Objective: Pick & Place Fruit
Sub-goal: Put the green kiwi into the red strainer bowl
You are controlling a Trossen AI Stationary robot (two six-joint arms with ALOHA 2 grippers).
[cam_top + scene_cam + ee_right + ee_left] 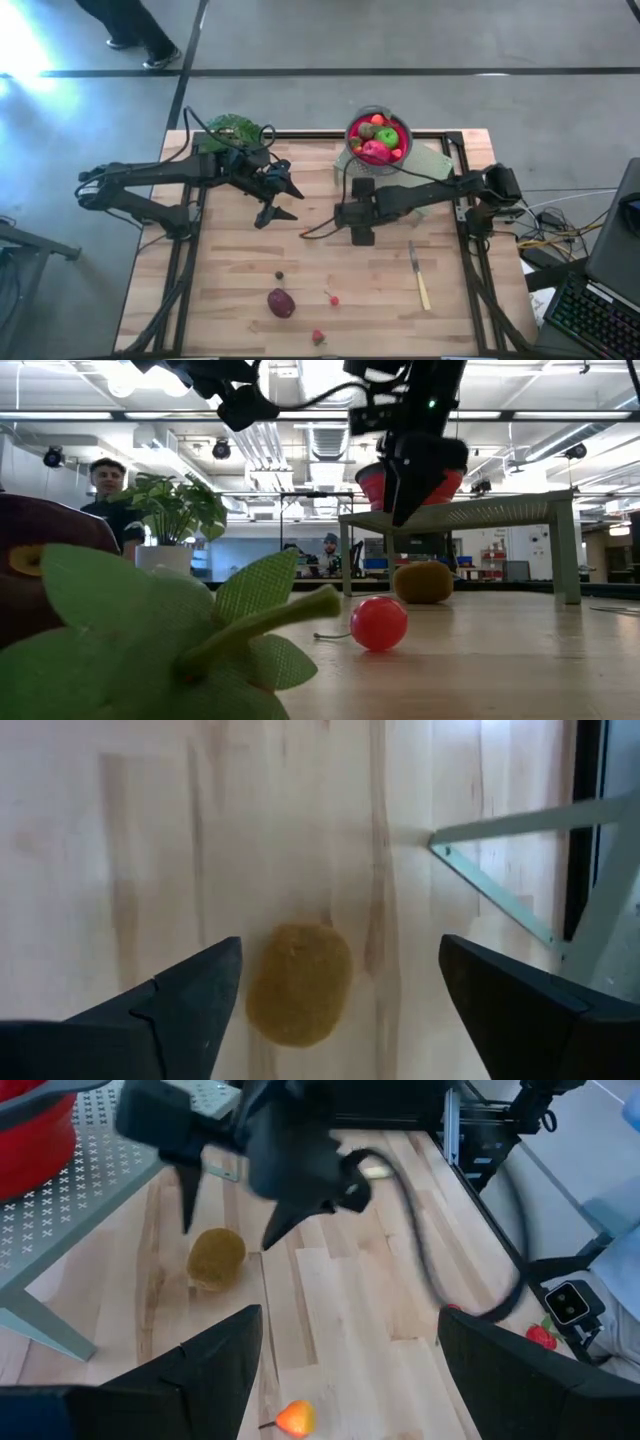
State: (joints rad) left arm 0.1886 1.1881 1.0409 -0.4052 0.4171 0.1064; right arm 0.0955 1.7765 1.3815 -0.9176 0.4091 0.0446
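Note:
A brown kiwi (298, 985) lies on the wooden table, directly under my right gripper (340, 945). That gripper is open and points steeply down, a finger on either side of the kiwi and above it, touching nothing. The low view shows the kiwi (424, 582) beneath the gripper (405, 500). My left gripper (288, 203) waits open in the air left of centre. A red bowl (352, 128) at the back holds a green apple and several other fruit. A maroon plum (281, 302), a small red fruit (333, 299) and a strawberry (318, 338) lie near the front edge.
The bowl stands on a pale perforated stand (90, 1170) whose leg (490, 885) is close to the kiwi. A knife (420, 278) lies at the front right and a potted plant (235, 130) at the back left. A small orange fruit (293, 1418) lies below my left gripper.

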